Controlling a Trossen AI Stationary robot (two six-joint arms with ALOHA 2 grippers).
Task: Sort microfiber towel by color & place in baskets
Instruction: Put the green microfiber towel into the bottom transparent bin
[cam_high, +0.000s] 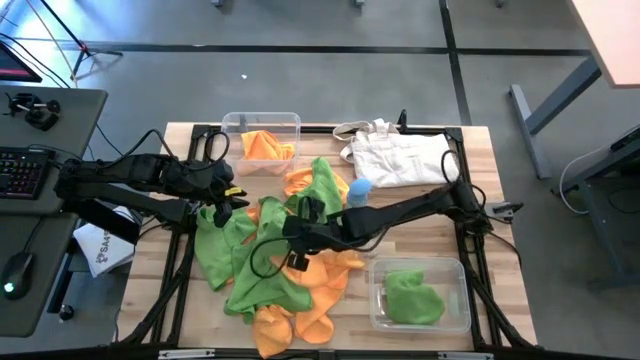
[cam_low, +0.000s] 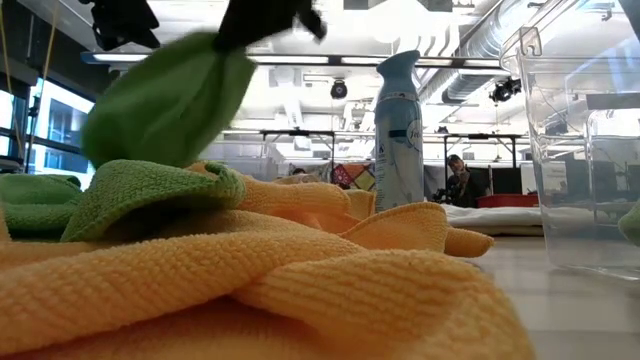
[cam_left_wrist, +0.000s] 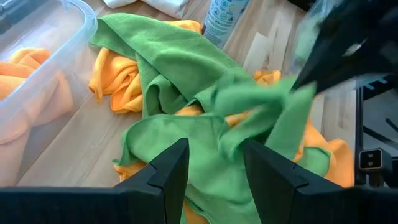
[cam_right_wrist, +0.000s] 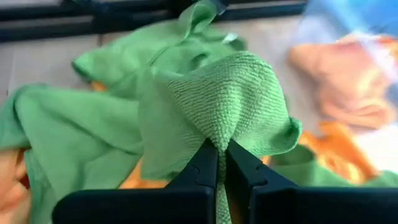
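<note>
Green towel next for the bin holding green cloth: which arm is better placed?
Right. The right gripper is already shut on a green towel over the pile, and the bin with green cloth sits on its side. The left gripper hangs open, holding nothing.

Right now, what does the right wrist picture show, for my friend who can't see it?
The right end effector pinches a green towel, bunched up between its two dark fingers. Behind lie more green towels and orange towels on the wooden table.
</note>
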